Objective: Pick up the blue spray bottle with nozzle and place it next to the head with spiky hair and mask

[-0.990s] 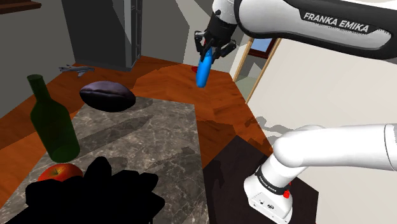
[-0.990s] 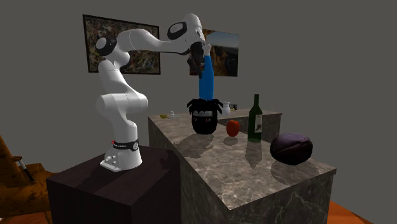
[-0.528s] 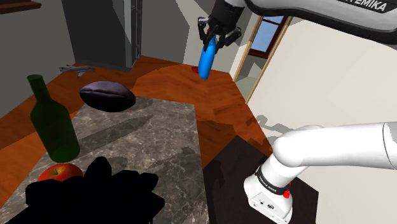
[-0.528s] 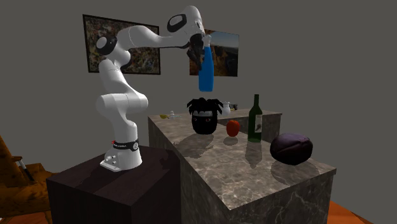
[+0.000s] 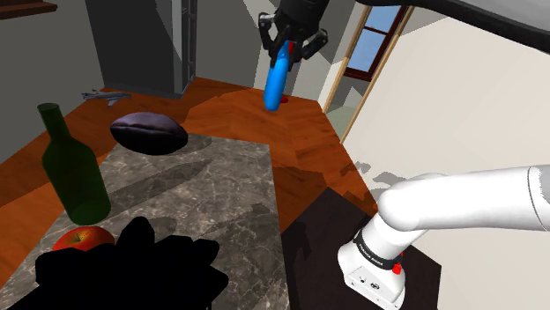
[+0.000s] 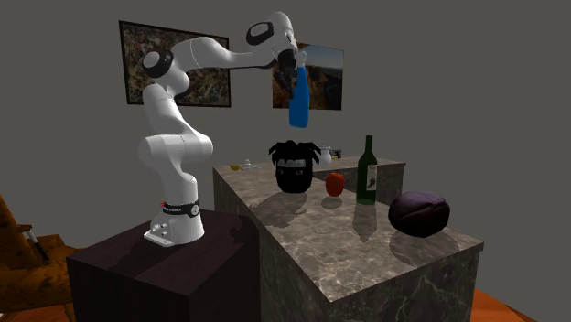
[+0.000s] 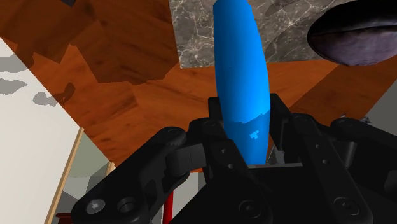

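The gripper [image 6: 295,66] is clamped on the upper end of the blue spray bottle [image 6: 298,101]. The bottle's body hangs down in the air, high above the spiky-haired, masked head [image 6: 293,169] on the desk [image 6: 366,247] and well apart from it. The bottle looks stiff, smooth and probably light. Its rounded, tapering sides seem slippery, so a hold near the narrow top, as here, suits it best. Held there, it may swing or tip when set down beside the head.

A dark green bottle [image 5: 75,176] is seen upright on a grey marble counter [image 5: 216,198], with a red apple [image 5: 84,237] near it. A dark purple oval object [image 5: 148,134] is set well apart from both. Framed pictures [image 6: 130,50] are hung on the grey wall.
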Robot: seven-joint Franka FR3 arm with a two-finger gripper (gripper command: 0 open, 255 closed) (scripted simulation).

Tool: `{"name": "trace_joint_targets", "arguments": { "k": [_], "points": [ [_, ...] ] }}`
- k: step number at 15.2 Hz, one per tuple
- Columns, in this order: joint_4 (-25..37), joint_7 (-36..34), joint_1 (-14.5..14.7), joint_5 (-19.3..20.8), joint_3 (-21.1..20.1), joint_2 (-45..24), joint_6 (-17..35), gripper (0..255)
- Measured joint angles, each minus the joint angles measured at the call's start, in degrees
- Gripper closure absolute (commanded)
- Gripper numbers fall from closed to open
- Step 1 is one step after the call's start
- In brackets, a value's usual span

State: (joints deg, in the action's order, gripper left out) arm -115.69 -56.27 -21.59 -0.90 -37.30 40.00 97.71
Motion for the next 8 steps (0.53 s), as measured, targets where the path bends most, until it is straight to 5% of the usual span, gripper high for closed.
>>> {"name": "trace_joint_targets", "arguments": {
  "k": [8],
  "points": [
    [10.1, -10.8, -2.8, -1.2, -12.9, -4.3, -5.6, 255]
  ]
}}
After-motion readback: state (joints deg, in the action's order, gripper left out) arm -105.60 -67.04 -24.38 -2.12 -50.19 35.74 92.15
